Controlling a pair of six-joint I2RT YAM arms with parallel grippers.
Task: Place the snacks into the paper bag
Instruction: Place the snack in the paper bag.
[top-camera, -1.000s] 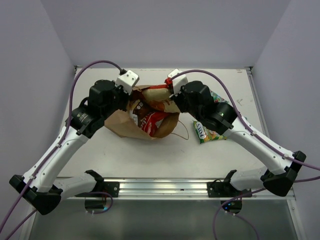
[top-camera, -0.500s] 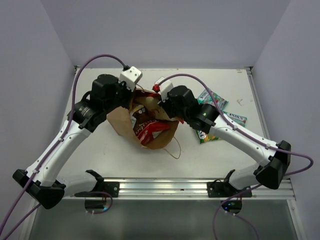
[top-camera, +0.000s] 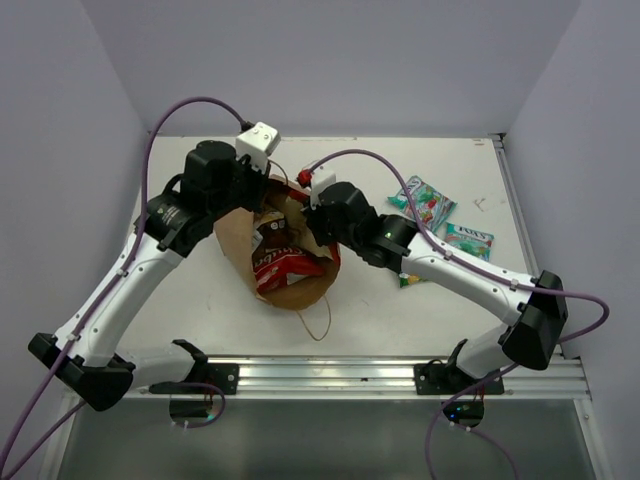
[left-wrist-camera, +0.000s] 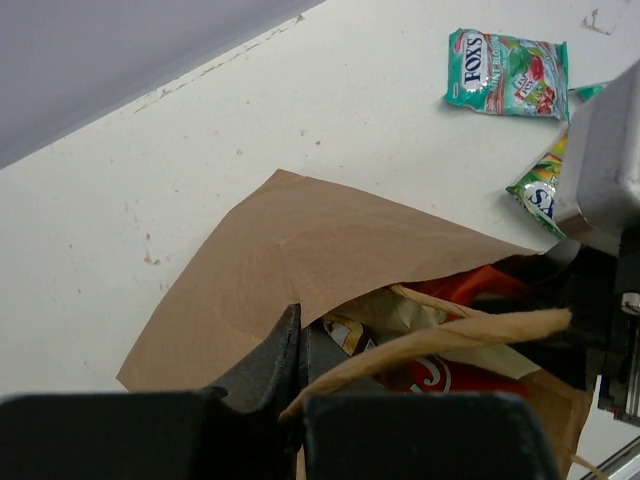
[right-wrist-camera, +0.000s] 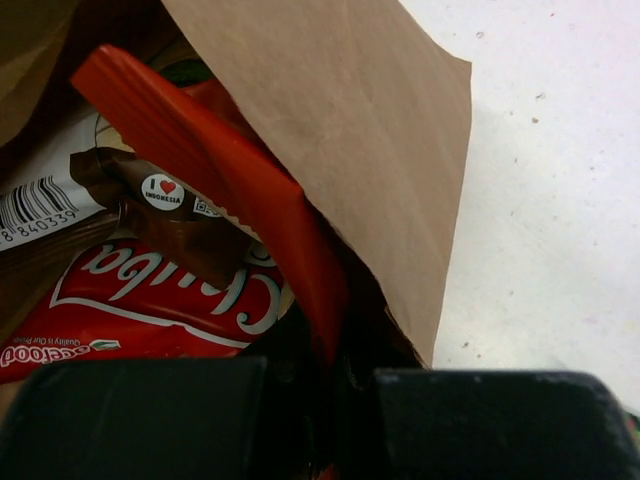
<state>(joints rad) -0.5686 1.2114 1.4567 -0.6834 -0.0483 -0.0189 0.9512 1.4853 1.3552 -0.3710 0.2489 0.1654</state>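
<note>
The brown paper bag (top-camera: 240, 240) lies open at mid-table. My left gripper (top-camera: 262, 200) is shut on its upper edge (left-wrist-camera: 300, 325), holding the mouth open. One twisted handle (left-wrist-camera: 450, 335) crosses the opening. My right gripper (top-camera: 312, 228) is inside the mouth, shut on the red-orange bag (right-wrist-camera: 250, 190) at its lower end (right-wrist-camera: 335, 350). The red-white cassava chips (right-wrist-camera: 150, 300) and the white-brown chips (right-wrist-camera: 90, 200) lie inside the bag (right-wrist-camera: 340, 120). A green candy bag (top-camera: 424, 200) also shows in the left wrist view (left-wrist-camera: 510, 75). A small teal packet (top-camera: 468, 240) lies on the table to the right.
A green-yellow packet (left-wrist-camera: 540, 190) lies partly under my right arm (top-camera: 450, 270). The bag's other handle (top-camera: 318, 322) trails toward the front rail (top-camera: 320, 375). Walls close the table at the back and both sides.
My right gripper has moved left and forward into the bag's mouth with the red-orange bag. The paper bag has swung toward the front, and my left gripper has stayed on its edge.
</note>
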